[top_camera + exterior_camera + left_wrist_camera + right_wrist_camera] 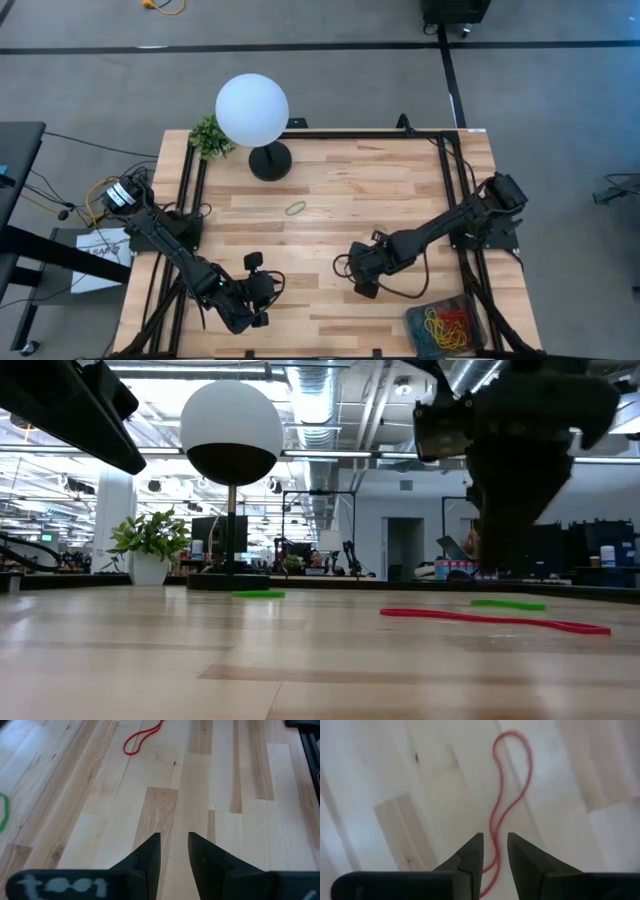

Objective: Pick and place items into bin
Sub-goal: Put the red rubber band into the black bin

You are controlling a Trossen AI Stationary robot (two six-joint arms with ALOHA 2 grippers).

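A red rubber band (506, 795), pulled into a long figure-eight, lies flat on the wooden table (340, 190); it also shows in the low view (490, 620) and the left wrist view (142, 739). My right gripper (495, 836) is open with a narrow gap and stands over the band's near end, one finger on each side. In the high view my right gripper (362, 280) hides the band. A green band (296, 208) lies toward the far edge. The dark mesh bin (410, 322), at the near right corner, holds several bands. My left gripper (174, 836) waits, narrowly open, near the front edge (265, 290).
A white globe lamp (252, 110) on a black base and a small potted plant (210, 135) stand at the far edge. Black frame rails and cables run along both sides of the table. Bare wood lies between the two grippers and around the green band.
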